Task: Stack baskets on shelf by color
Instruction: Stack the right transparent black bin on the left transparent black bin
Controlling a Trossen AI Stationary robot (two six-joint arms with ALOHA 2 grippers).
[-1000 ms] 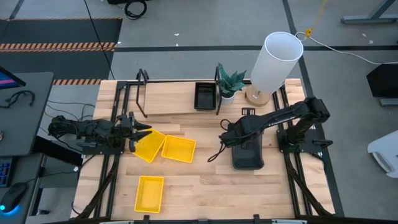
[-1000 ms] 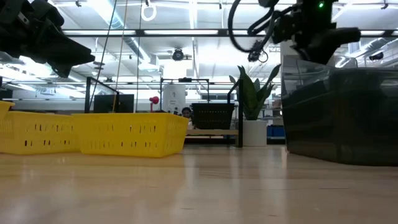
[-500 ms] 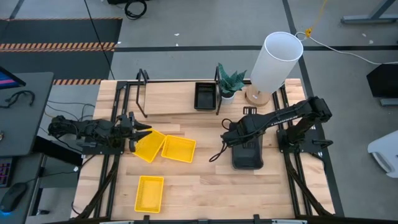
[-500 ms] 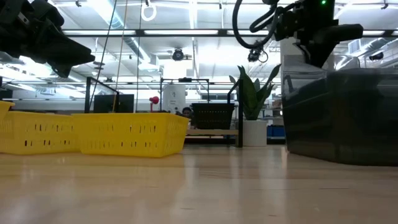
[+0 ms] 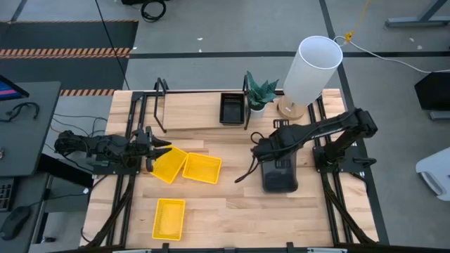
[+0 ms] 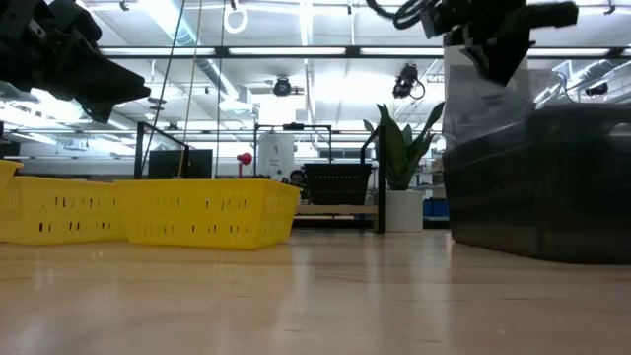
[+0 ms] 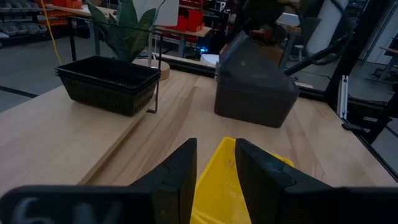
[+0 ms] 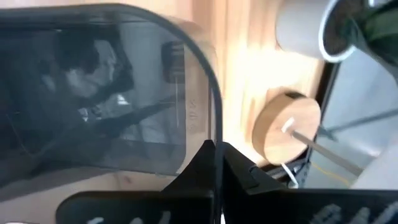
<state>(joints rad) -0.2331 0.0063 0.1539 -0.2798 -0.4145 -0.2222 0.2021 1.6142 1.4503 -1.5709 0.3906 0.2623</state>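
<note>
While the low view cuts off most of both arms at its top edge, you can still make out the dark grey baskets (image 6: 537, 177) filling its right side, with their far end out of frame. How many grey baskets sit in that stack cannot be told from any view. The right wrist view shows a translucent grey rim (image 8: 214, 134) pinched between the two dark fingers; reflections hide the basket's inside.

On the worktop (image 5: 232, 204) you have three yellow baskets: one (image 5: 169, 164) just in front of the left arm, a second (image 5: 202, 168) touching it on its right, and a third (image 5: 169, 217) apart, nearer the front edge. A black mesh basket (image 5: 232, 108) sits on the shelf (image 5: 190, 112) at its right end, beside a small potted plant (image 5: 260, 93). A tall white cylinder (image 5: 311, 67) on a round wooden base stands at the back right corner, near the right arm's path to the shelf.

The right gripper (image 5: 271, 150) sits over the back rim of the grey baskets (image 5: 280, 174), its jaws closed on that rim; the stack lies right of centre, well apart from the shelf.

The left gripper (image 5: 156, 149) rests at the left side of the worktop with its jaws partly apart, a corner of the nearest yellow basket (image 7: 221, 186) lying below the fingers (image 7: 180, 171). They do not touch it.
</note>
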